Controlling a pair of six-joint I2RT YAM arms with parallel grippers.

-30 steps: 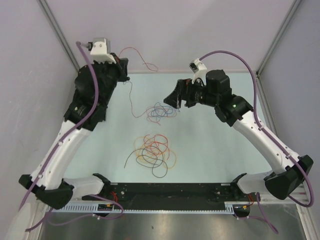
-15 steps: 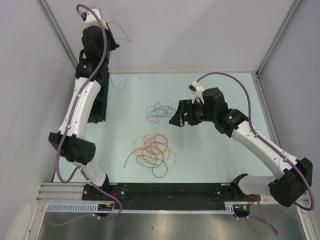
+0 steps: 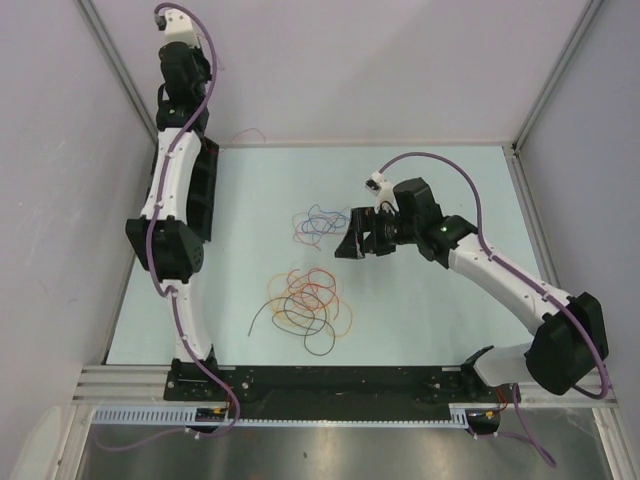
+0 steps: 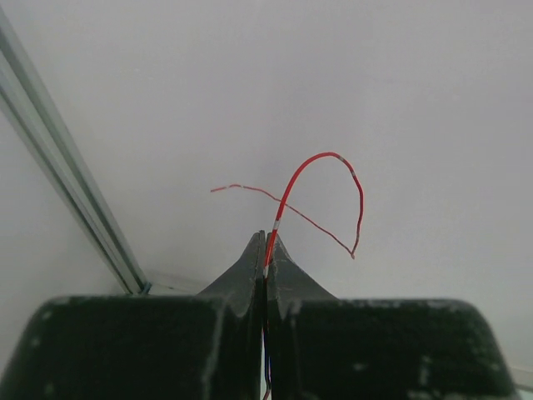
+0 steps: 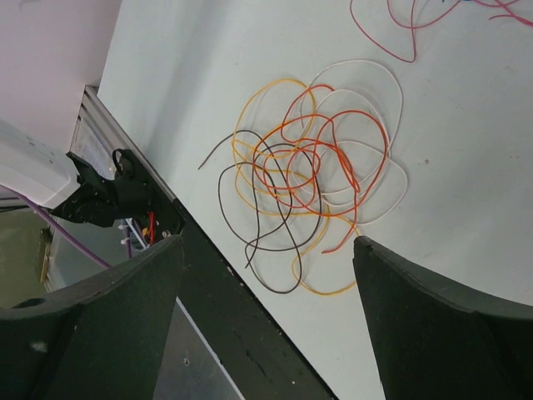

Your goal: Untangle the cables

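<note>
- A pale green counter (image 3: 270, 190) sits inside plain grey walls (image 3: 400, 70).
- Near its front edge, a loose tangle of orange, red, black and pale cables (image 3: 305, 303) lies flat. A smaller blue-and-red cluster (image 3: 320, 222) lies beyond it, apart.
- The left jaws, high before the back wall, are together, clamped on a thin red wire (image 4: 287, 196) whose end curls free.
- The right jaws stand apart, empty, just beside the smaller cluster.

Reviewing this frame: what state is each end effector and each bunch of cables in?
Left end effector: shut, pinching a red wire.
Red wire: held, free end curling in the air.
Right end effector: open, holding nothing.
Near tangle, orange, red, black, pale: interlaced loops lying on the table.
Far tangle, blue and red: loose loops on the table.
</note>
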